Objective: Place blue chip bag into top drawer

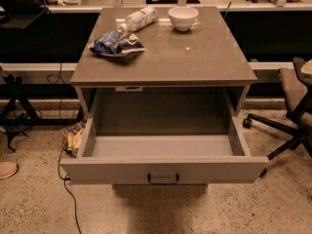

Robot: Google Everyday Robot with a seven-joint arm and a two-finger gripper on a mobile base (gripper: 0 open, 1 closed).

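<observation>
Robot hand out of view

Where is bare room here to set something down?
The open top drawer has a bare floor. The cabinet top is bare at front and right; blue chip bag, water bottle and bowl crowd its back. The claw is out of view.

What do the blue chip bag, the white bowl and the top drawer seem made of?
The blue chip bag looks like thin foil or plastic film: crumpled, glinting. The white bowl is probably glazed ceramic: smooth, glossy. The top drawer seems matte grey laminate or painted board; its handle looks metal. The gripper is not in view.
</observation>
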